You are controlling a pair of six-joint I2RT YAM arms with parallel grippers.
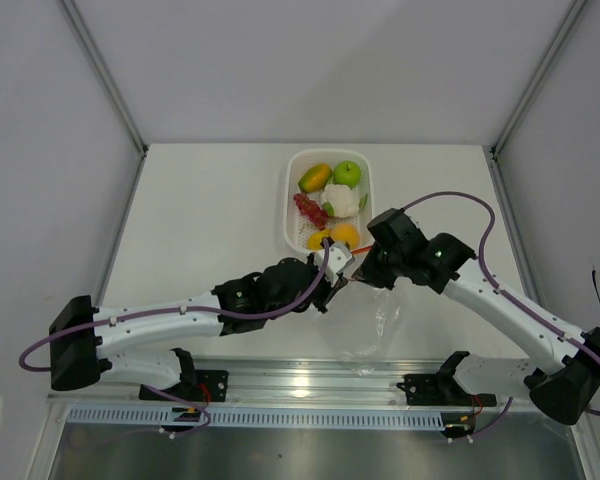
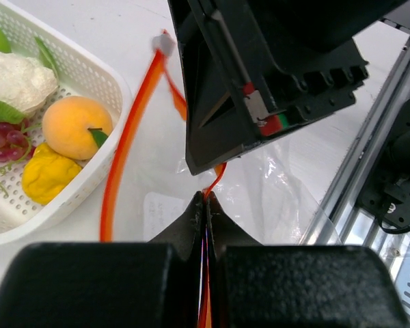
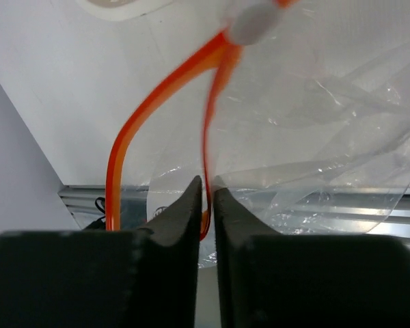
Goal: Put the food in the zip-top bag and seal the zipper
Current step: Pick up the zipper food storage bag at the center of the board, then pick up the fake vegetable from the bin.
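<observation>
The food lies in a white basket (image 1: 292, 222): mango (image 1: 314, 178), green apple (image 1: 347, 173), cauliflower (image 1: 342, 199), grape bunch (image 1: 309, 209), orange fruit (image 1: 345, 235), yellow fruit (image 1: 319, 239). The clear zip-top bag (image 1: 377, 322) lies just in front of the basket, and nothing shows inside it. My left gripper (image 1: 341, 270) and right gripper (image 1: 366, 268) meet at its mouth. In the left wrist view my left gripper (image 2: 206, 199) is shut on the orange-red zipper (image 2: 126, 137). In the right wrist view my right gripper (image 3: 206, 189) pinches the other zipper (image 3: 132, 128) strip, and the mouth is parted.
A grey slider (image 2: 163, 44) sits at the zipper's end and also shows in the right wrist view (image 3: 253, 20). The basket (image 2: 89, 75) is right beside the bag's mouth. A metal rail (image 1: 310, 375) runs along the near table edge, under the bag's lower part.
</observation>
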